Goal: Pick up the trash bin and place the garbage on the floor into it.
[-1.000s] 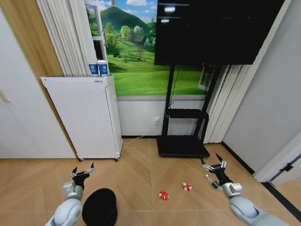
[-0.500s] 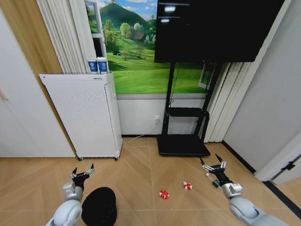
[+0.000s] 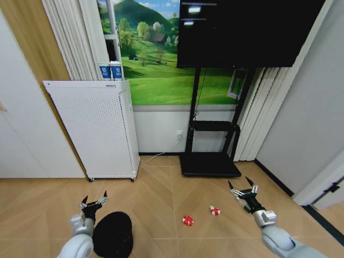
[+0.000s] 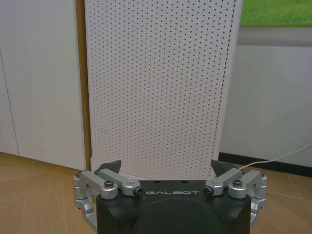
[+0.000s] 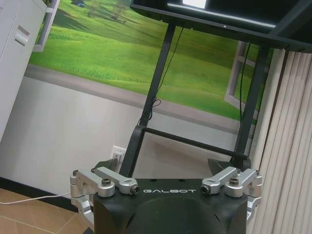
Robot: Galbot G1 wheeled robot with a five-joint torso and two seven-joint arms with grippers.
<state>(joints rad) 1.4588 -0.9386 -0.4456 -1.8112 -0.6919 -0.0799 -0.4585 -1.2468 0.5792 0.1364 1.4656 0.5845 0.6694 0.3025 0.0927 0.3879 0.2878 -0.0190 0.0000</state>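
Nearest us: small black round wire-mesh trash bin (image 3: 113,234) on the herringbone parquet floor (image 3: 161,193), now slightly higher in our view; left gripper (image 3: 92,203) just beside it, fingers spread, empty. Mid-floor: two crumpled red-and-white wrappers (image 3: 187,220), unmoved. Right gripper (image 3: 243,192) spread, hovering. Beyond: tall white perforated appliance (image 3: 91,129). We judge the bin pickup imminent, not begun.

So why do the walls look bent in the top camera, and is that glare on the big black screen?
Head view: the wide lens bows the curtains and door edges outward; two pale ceiling-light reflections sit on the TV screen; the trash bin reads as a black blob with soft shadows. Left wrist view: the white perforated appliance is sharp and evenly lit. Right wrist view: a bright reflection again tops the screen.
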